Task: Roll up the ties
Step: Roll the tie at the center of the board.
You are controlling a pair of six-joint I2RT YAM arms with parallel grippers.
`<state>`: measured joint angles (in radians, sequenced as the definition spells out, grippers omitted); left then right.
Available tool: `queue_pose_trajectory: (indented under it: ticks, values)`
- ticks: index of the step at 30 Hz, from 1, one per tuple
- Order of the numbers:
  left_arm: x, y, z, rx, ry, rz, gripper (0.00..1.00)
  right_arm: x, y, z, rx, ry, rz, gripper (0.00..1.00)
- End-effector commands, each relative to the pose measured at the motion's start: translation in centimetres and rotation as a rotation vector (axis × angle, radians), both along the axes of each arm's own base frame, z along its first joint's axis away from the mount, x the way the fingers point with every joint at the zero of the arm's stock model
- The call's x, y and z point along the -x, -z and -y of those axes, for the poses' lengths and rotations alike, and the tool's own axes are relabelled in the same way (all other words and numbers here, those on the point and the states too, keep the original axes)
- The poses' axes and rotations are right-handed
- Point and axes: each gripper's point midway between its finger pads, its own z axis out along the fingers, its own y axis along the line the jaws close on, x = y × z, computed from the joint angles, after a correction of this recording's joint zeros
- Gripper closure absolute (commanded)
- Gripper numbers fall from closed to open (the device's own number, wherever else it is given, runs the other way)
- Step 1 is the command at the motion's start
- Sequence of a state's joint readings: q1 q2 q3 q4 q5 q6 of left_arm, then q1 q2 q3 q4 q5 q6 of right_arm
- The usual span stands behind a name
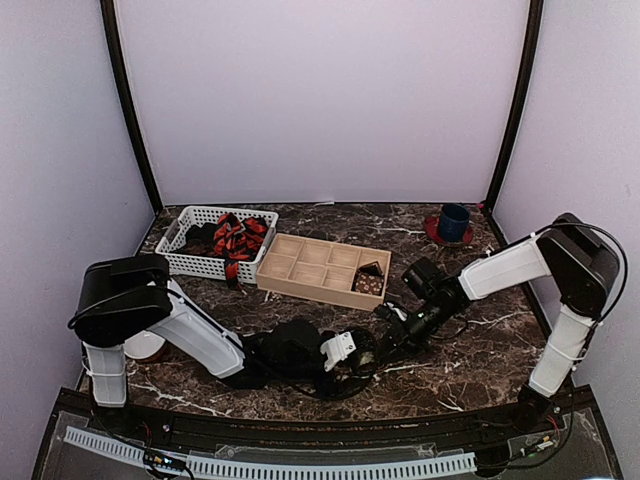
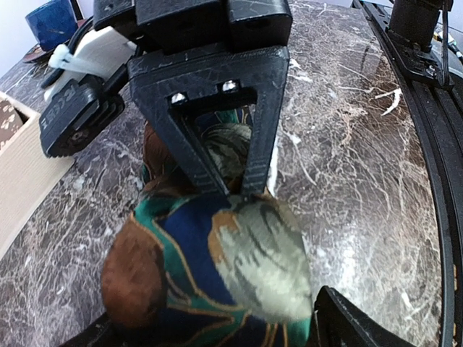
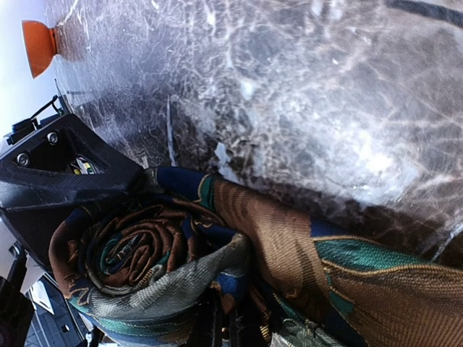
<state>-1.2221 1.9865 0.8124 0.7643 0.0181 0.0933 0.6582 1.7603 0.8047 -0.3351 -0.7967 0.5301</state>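
The brown-orange tie [image 3: 145, 260] lies on the desk [image 1: 490, 350] toward the near edge, between the two claws. Part of it is wound into a loose spiral roll, with the coils visible end-on in the right wrist view. An unrolled tail [image 3: 362, 282] runs off the roll across the desk. The fabric is a sheened weave of brown and orange with green, navy and grey patches; judge it slippery and apt to spring loose. The right claw [image 2: 239, 189] is pinched fully together on a fold of the tie at the top of the roll, its fingers meeting on the cloth. The left claw [image 1: 352, 356] stands wide, one finger on either side of the roll; whether the fingers touch the fabric cannot be told. Step in hand, as judged: rolling, part done, with the roll held by the right claw alone. The next move calls for the left claw to take hold of the roll or the tail and wind in the loose length without letting the coils slacken. Behind, a wooden tray [image 1: 300, 290] of compartments holds one rolled tie [image 1: 370, 283] at its right-hand end. To its left, a white basket [image 1: 190, 262] holds a red-and-black striped tie [image 1: 238, 238] with darker cloth, not yet rolled.
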Motion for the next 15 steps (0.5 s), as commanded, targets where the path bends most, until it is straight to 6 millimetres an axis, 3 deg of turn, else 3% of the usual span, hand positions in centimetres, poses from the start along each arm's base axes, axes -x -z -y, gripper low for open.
queue_pose_trajectory:
  ticks: [1,9,15]
  values:
    - [0.0,-0.8,1.6,0.041,0.031,0.029,0.17,0.9,4.4,3.7,0.247,-0.006,0.006,1.00]
    - [-1.0,0.1,2.5,0.009,0.034,0.060,0.17,0.9,4.3,3.2,0.243,-0.041,0.007,1.00]
    - [-0.9,-0.5,3.1,0.029,0.059,0.048,0.29,0.9,4.2,3.2,0.247,-0.034,0.009,1.00]
